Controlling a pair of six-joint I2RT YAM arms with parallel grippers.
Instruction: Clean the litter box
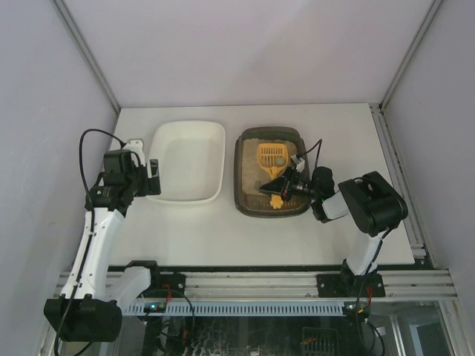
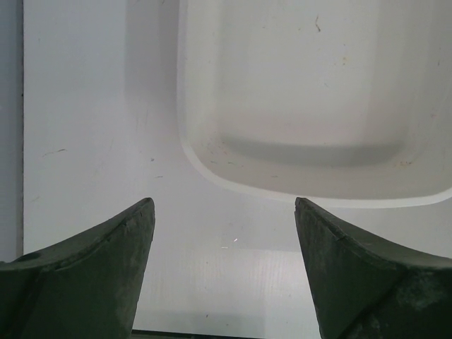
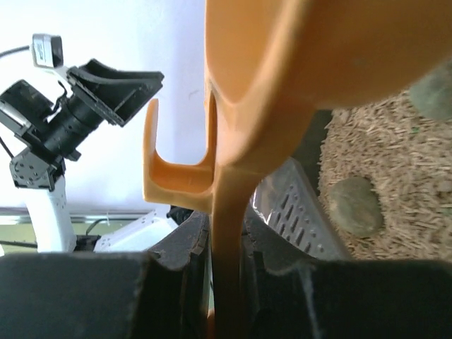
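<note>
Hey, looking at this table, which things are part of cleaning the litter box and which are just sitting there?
In the job:
dark brown-olive plastic litter box with tan litter
yellow-orange plastic scoop, clamped in the right gripper
grey-green round lumps in the litter
white rectangular plastic tray beside the box, for the lumps

Just sitting:
left gripper, open, near that tray

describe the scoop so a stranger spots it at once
On the white table, seen from above, find the dark litter box right of the white tray. The scoop is inside it, over the tan litter, the only yellow thing there.
</note>
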